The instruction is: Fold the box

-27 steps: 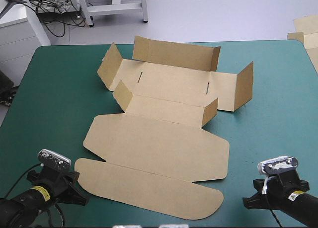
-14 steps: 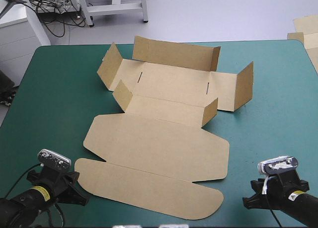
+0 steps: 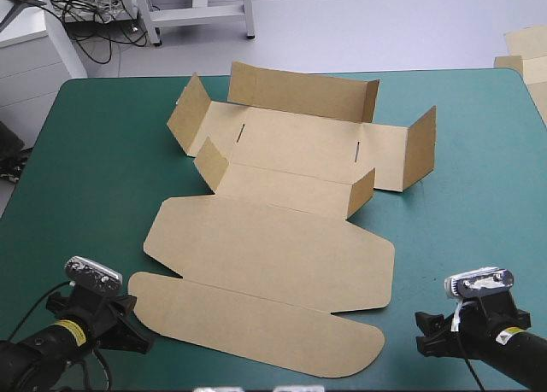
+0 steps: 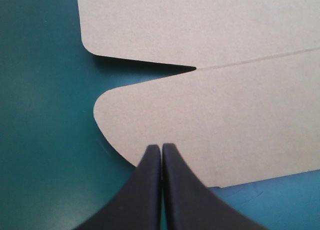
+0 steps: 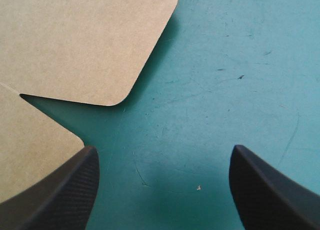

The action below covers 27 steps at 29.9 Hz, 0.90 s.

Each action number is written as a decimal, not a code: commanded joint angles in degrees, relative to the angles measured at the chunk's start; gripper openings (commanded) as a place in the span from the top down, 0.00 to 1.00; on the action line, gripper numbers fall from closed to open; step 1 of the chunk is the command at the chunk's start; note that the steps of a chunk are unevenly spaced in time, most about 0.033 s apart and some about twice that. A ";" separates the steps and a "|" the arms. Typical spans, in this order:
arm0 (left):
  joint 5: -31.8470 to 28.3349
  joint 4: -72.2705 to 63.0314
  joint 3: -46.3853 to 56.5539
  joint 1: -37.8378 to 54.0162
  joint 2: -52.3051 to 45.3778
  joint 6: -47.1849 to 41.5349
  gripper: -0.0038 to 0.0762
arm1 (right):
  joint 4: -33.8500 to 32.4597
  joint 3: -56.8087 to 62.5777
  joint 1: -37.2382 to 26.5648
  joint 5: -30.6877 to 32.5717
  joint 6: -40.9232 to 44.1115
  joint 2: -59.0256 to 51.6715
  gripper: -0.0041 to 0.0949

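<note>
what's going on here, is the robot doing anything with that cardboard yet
Two robot arms face a brown box, and neither holds it. The box lies opened out on the teal-green cover, walls at its far end raised, the lid flat toward the robot. The left gripper, shut, points at the lid flap's rounded corner; the right gripper, open, is over bare cover beside the other corner.

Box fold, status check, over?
Left gripper shut, at near flap of box. Right gripper open over bare teal-green cover. Far walls raised, lid flat. Nothing in the way.
</note>
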 commanded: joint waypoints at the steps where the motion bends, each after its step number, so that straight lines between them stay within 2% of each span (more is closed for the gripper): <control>1: -2.75 0.00 -1.47 0.01 0.28 -0.66 0.96 | 1.67 -1.53 0.15 -2.10 1.81 0.40 0.28; 13: -2.75 0.00 -1.47 0.01 0.28 -0.66 0.96 | 4.50 -13.55 0.15 -0.35 10.00 2.74 0.28; 23: -2.75 0.00 -1.47 0.01 0.28 -0.66 0.96 | 4.71 -27.29 0.15 2.68 13.26 19.63 0.28; 27: -2.75 0.00 -1.47 0.01 0.28 -0.66 0.96 | 7.29 -31.86 0.15 2.80 13.26 27.31 0.28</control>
